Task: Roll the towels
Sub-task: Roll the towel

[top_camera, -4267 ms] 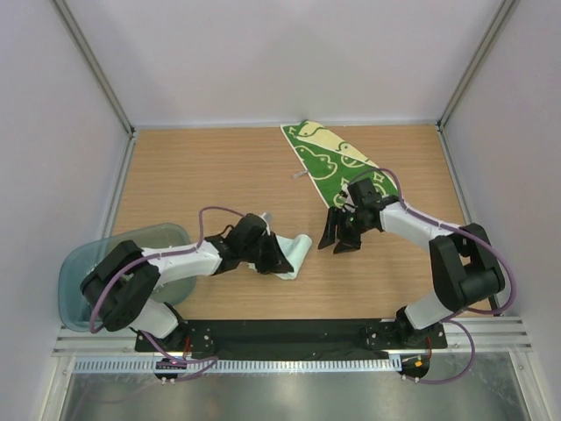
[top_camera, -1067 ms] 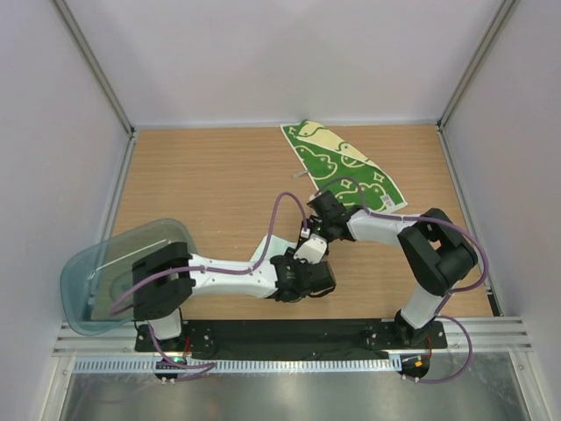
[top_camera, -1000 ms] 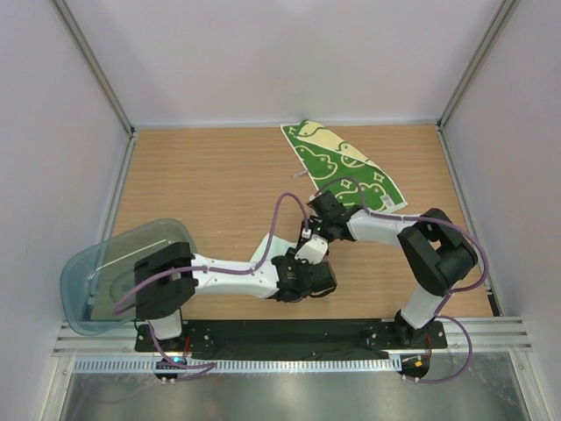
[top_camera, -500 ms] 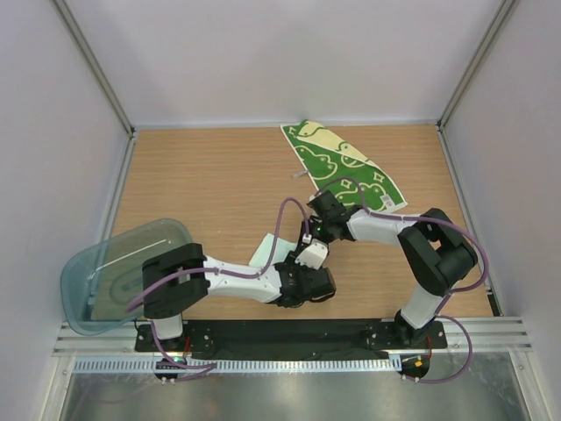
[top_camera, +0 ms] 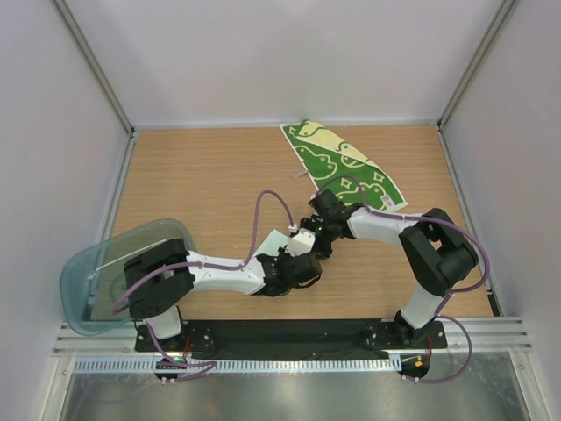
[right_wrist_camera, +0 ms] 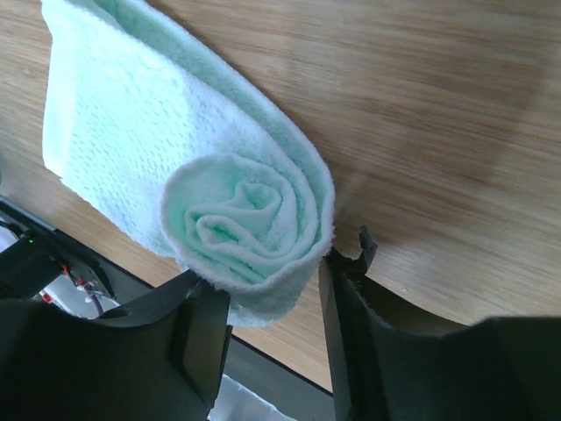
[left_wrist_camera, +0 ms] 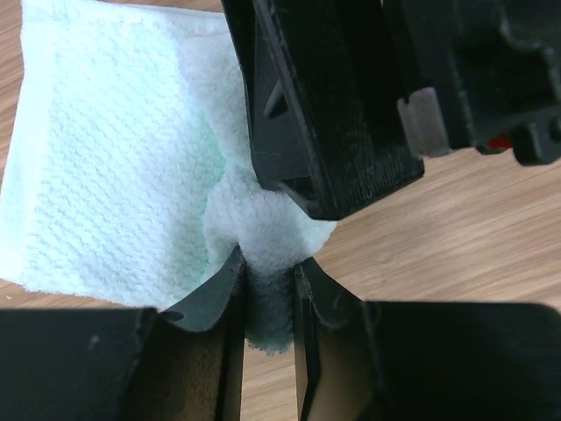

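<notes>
The pale mint-blue towel (top_camera: pixel 273 242) lies near the table's front middle, partly rolled. In the right wrist view its rolled end (right_wrist_camera: pixel 250 219) faces the camera, a tight spiral between my right gripper's (right_wrist_camera: pixel 276 281) two fingers, with the flat part (right_wrist_camera: pixel 114 149) trailing away. My left gripper (left_wrist_camera: pixel 267 276) is shut on a bunched end of the same towel (left_wrist_camera: pixel 263 219). Seen from above, the left gripper (top_camera: pixel 296 261) and right gripper (top_camera: pixel 309 240) meet over the towel. The green towel with cream patches (top_camera: pixel 340 162) lies flat at the back right, untouched.
A translucent teal-grey bin (top_camera: pixel 92 272) sits at the front left edge. The right gripper's black body (left_wrist_camera: pixel 333 105) crowds the top of the left wrist view. Enclosure walls stand on three sides. Purple cables loop above both arms.
The right gripper has shifted a little left and toward the front, to the mint towel. More of its flat part now shows to the left of the grippers. The green towel has not moved.
</notes>
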